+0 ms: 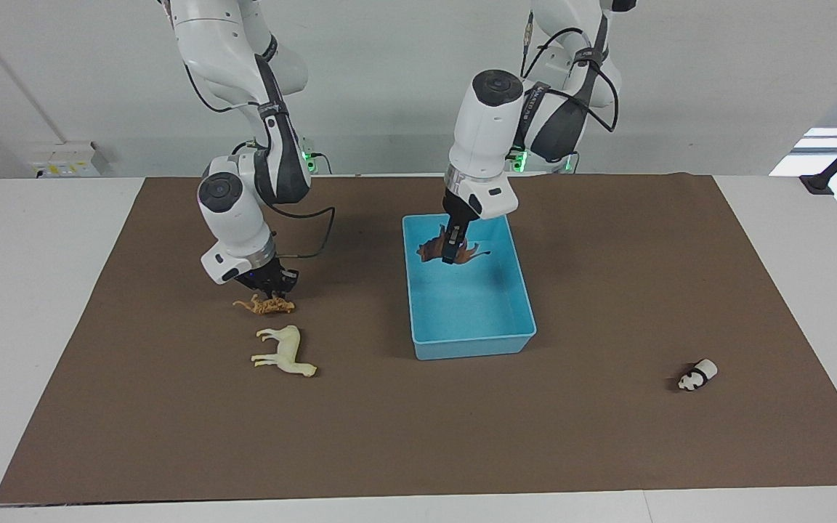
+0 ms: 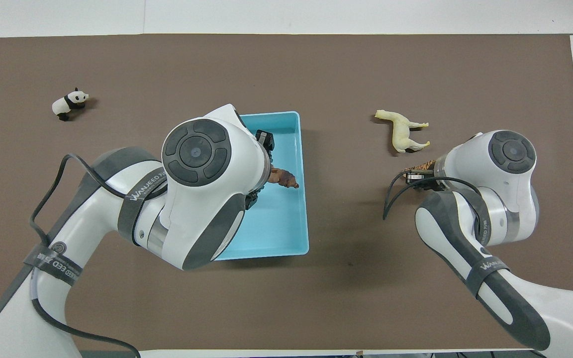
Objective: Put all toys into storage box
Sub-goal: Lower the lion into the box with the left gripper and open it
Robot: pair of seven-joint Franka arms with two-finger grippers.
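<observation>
My left gripper is opening and letting go of the dark brown lion over the light blue storage box, above the half nearer the robots. The lion also shows in the overhead view, over the box. My right gripper is down at the orange-tan spotted cat, which lies on the mat and is partly hidden under the hand in the overhead view. The cream horse lies on its side just farther from the robots than the cat. The panda is by itself toward the left arm's end.
A brown mat covers the white table. The box has nothing else in it. The horse and the panda lie on open mat, well apart from the box.
</observation>
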